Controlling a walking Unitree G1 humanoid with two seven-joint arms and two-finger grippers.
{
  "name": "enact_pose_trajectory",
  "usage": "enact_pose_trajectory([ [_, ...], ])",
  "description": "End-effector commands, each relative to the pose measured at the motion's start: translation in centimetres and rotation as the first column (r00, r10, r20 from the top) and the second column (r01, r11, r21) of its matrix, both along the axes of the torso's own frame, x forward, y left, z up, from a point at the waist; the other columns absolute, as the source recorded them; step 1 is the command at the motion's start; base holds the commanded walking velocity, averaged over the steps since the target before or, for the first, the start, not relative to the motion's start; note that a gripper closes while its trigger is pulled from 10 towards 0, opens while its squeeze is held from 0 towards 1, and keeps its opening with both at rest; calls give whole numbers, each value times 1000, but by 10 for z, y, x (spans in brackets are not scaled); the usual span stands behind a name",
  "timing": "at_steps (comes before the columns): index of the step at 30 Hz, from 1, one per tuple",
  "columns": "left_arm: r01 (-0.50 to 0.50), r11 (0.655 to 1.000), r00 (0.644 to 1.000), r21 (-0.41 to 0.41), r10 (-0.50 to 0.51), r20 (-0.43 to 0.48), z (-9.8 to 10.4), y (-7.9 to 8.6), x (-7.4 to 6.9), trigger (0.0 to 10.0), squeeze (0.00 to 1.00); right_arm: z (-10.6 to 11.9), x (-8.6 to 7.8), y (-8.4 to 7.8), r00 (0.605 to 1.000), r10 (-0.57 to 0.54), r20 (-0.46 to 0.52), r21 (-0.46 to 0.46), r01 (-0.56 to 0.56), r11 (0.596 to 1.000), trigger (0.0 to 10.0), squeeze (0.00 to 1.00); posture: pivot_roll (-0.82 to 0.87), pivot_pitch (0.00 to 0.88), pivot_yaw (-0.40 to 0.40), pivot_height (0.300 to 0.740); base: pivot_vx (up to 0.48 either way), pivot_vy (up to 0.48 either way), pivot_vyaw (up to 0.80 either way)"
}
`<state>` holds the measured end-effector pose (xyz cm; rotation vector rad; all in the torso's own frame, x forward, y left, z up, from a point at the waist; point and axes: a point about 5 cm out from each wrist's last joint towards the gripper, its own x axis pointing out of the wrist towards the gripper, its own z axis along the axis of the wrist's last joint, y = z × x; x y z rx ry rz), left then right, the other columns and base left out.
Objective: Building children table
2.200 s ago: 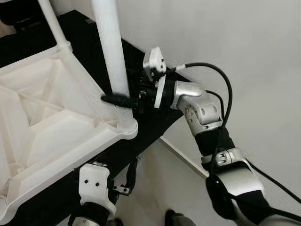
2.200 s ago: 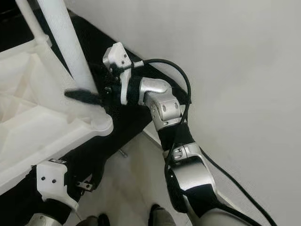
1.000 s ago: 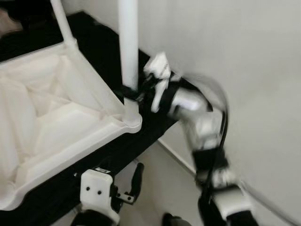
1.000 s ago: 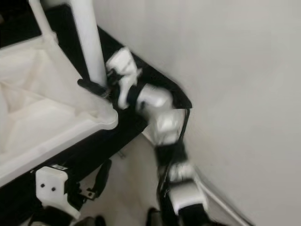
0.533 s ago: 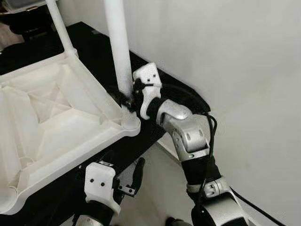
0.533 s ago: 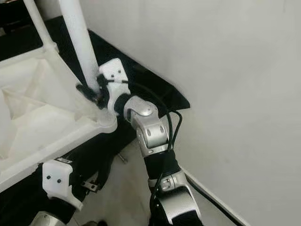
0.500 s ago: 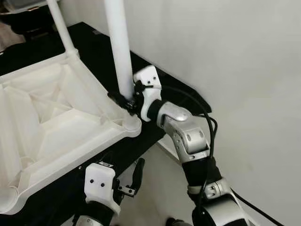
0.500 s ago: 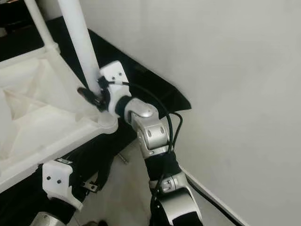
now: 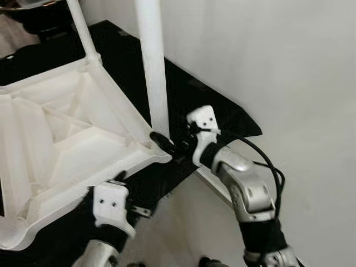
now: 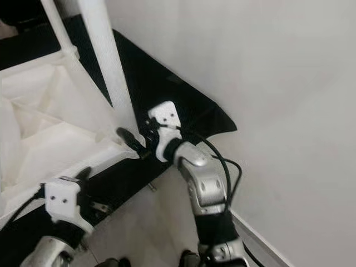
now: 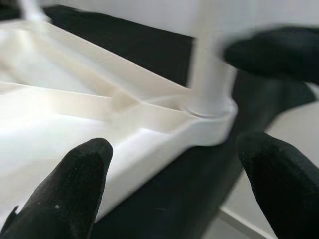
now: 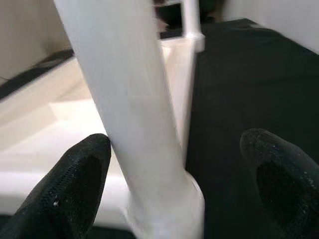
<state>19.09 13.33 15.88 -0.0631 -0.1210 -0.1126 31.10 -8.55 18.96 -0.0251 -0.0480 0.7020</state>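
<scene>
While your right gripper [image 9: 161, 138] was clamped on the leg [image 9: 153, 67] half a second ago, it now sits low at the leg's foot with fingers [image 12: 79, 184] released, one each side, near but not gripping. The leg stands upright in the corner socket of the upturned tabletop [image 9: 61, 139], which lies on the black counter [image 9: 217, 105]. Looks seated, so that leg is likely done. Your left gripper [image 11: 174, 189], fingers spread and empty, hovers just below the leg's corner.
</scene>
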Motion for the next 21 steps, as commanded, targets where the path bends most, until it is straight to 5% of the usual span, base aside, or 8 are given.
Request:
enact_pose_trajectory([
  [1, -24, 1000, 999, 18, 25, -36, -7, 3, 1, 10000, 0, -6, -5, -13, 997, -75, 8, -14, 75, 997, 10000, 1000, -76, 170, 30, 740, 0, 0, 0],
  [7, -68, 996, 997, 61, 70, -31, -7, 9, 3, 10000, 0, -21, -14, -26, 984, -177, -3, -61, 177, 982, 10000, 1000, -66, 169, 36, 740, 0, 0, 0],
  [13, -178, 968, 983, 178, 185, -20, -6, 21, -1, 10000, 0, -42, -25, -56, 921, -390, -16, -161, 382, 910, 10000, 1000, -42, 169, 53, 740, 0, 0, 0],
  [14, -191, 963, 980, 191, 199, -25, -7, 23, -3, 10000, 0, -44, -27, -57, 917, -399, -28, -159, 389, 907, 10000, 804, -35, 171, 52, 740, 0, 0, 0],
  [15, -191, 963, 980, 191, 199, -25, -7, 23, -3, 10000, 0, -44, -27, -57, 917, -399, -28, -159, 389, 907, 10000, 804, -35, 171, 52, 740, 0, 0, 0],
  [16, -219, 951, 972, 219, 233, -37, -10, 27, -6, 10000, 0, -46, -34, -56, 924, -380, -45, -154, 370, 916, 10000, 0, -28, 175, 51, 740, 0, 0, 0],
  [21, -229, 947, 966, 228, 249, -67, -16, 30, -11, 10000, 0, -39, -37, -52, 940, -341, -25, -148, 334, 931, 10000, 0, -30, 172, 47, 740, 0, 0, 0],
])
